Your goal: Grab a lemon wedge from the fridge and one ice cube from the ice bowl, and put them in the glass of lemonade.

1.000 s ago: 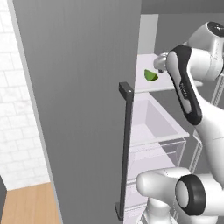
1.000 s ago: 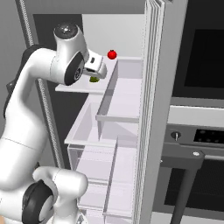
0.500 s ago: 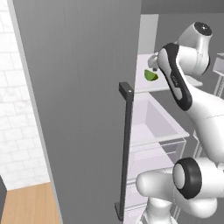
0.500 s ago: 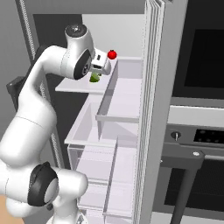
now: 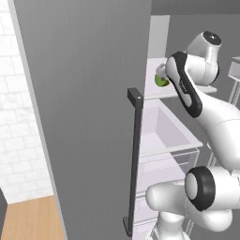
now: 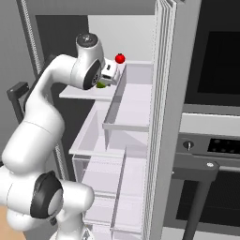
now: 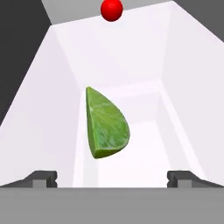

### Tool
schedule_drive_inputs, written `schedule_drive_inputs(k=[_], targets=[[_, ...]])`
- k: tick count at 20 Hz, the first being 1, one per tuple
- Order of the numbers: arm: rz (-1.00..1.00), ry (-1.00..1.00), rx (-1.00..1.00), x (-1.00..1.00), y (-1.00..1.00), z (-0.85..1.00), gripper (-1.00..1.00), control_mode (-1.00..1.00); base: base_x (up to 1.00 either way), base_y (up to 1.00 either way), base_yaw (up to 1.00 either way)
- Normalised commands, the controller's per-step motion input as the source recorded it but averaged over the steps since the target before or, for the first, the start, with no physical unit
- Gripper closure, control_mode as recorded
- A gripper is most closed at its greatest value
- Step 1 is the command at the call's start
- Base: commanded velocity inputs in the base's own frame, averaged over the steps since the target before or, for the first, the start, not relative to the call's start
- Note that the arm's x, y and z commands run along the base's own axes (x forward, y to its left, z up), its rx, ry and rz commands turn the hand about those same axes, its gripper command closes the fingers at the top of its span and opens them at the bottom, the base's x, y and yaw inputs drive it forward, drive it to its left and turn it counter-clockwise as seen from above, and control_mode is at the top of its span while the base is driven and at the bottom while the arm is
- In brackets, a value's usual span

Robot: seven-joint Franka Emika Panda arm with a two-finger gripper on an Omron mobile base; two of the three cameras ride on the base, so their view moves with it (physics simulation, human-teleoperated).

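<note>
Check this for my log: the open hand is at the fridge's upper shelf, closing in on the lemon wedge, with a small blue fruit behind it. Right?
One slip: the fruit behind the wedge is red, as the hand view shows. The rest holds: the open hand is at the fridge's upper shelf, facing the wedge.

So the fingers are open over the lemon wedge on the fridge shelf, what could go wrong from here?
1. The lemon wedge is small and curved, and the open fingers have not yet reached it; closing off-centre could squirt it away across the white shelf.
2. The small red fruit sits further back on the same shelf; a pushed wedge might knock it.
3. The arm reaches in past the open fridge door, so pulling back carelessly may bump it.
</note>
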Motion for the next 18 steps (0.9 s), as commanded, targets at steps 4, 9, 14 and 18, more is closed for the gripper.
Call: schedule_drive_inputs(k=[4, 9, 14, 18], targets=[[0.00, 0.00, 0.00, 0.21, 0.00, -0.07, -1.00, -1.00, 0.00, 0.00, 0.00], [0.09, 0.01, -0.02, 0.48, 0.00, 0.04, -1.00, -1.00, 0.00, 0.00, 0.00], [0.32, 0.14, -0.17, 0.56, 0.05, 0.13, -1.00, -1.00, 0.00, 0.00, 0.00], [0.24, 0.09, -0.14, 0.17, 0.00, 0.02, -1.00, -1.00, 0.00, 0.00, 0.00]])
